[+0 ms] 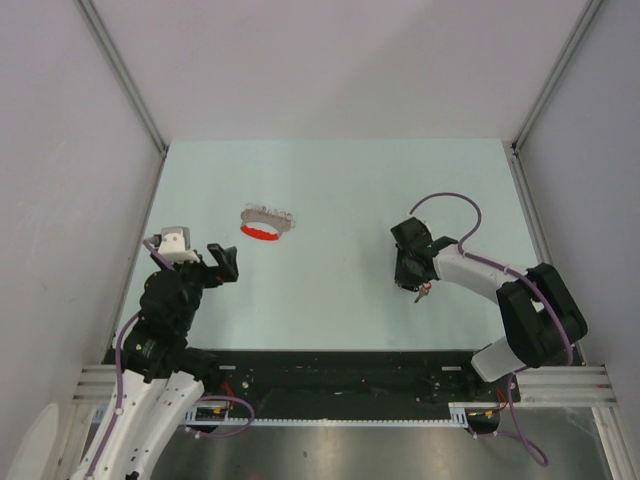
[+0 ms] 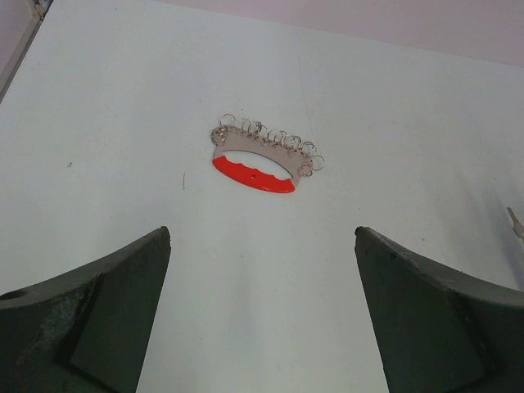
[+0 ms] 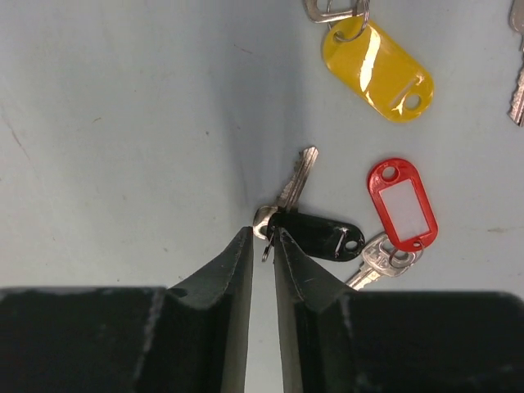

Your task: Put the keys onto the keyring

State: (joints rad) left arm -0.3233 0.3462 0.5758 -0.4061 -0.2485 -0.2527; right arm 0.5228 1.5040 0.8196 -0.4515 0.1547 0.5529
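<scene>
The keyring (image 1: 268, 222), a red arc with a row of small silver rings, lies flat at the far left of the table, ahead of my left gripper (image 2: 262, 233). That gripper (image 1: 200, 265) is open wide and holds nothing. The keyring (image 2: 264, 157) lies well beyond its fingertips. The keys (image 1: 424, 292) lie in a loose group on the right. My right gripper (image 3: 262, 232) points down at them, its jaws drawn close on the small ring of the black key (image 3: 319, 235). The red key (image 3: 401, 205) and yellow key (image 3: 378, 70) lie just beside it.
Another key blade (image 3: 517, 90) shows at the right wrist view's right edge. Grey enclosure walls (image 1: 80, 150) stand to the left and right of the pale table (image 1: 340, 190). A black rail (image 1: 340, 365) runs along the near edge between the arm bases.
</scene>
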